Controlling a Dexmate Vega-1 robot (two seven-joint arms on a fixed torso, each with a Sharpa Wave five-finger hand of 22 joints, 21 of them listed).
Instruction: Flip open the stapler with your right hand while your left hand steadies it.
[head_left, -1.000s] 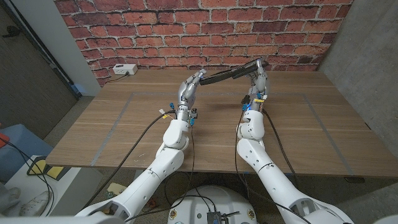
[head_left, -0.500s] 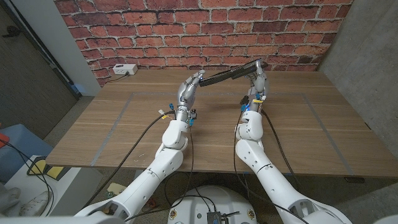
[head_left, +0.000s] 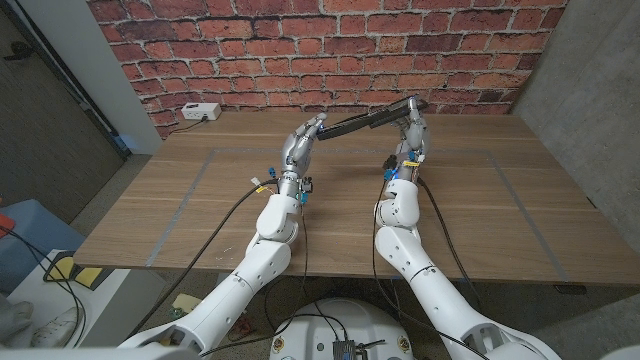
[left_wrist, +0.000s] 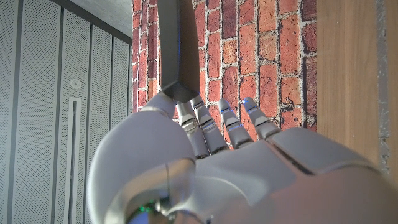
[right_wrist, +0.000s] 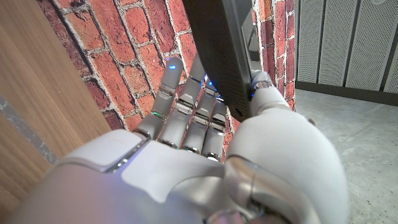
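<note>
— Stapler (head_left: 368, 118) first, though: where?
— Up off the table, above its far edge near the middle, against the brick wall (head_left: 330, 45). Stretched out long and dark between both hands, right end higher than left.
— Largest thing around?
— Wooden table (head_left: 200, 215), then that wall behind it. Grey panelled wall (left_wrist: 50, 112) beyond the brick in the left wrist view.
— Right hand?
— Right hand (head_left: 413, 128) raised at the stapler's higher end, clamped on it (thumb pressed on one face, fingers (right_wrist: 186, 109) behind the other, plain in the right wrist view (right_wrist: 230, 50)).
— And left?
— Left hand (head_left: 302, 143) raised at the lower end. Stapler's tip (left_wrist: 176, 62) pinched between thumb and fingers (left_wrist: 208, 124), other fingers reaching up beside it.
— Anything smaller?
— Small white box (head_left: 200, 112) at the table's far left edge, against the wall. Well apart from both hands.
</note>
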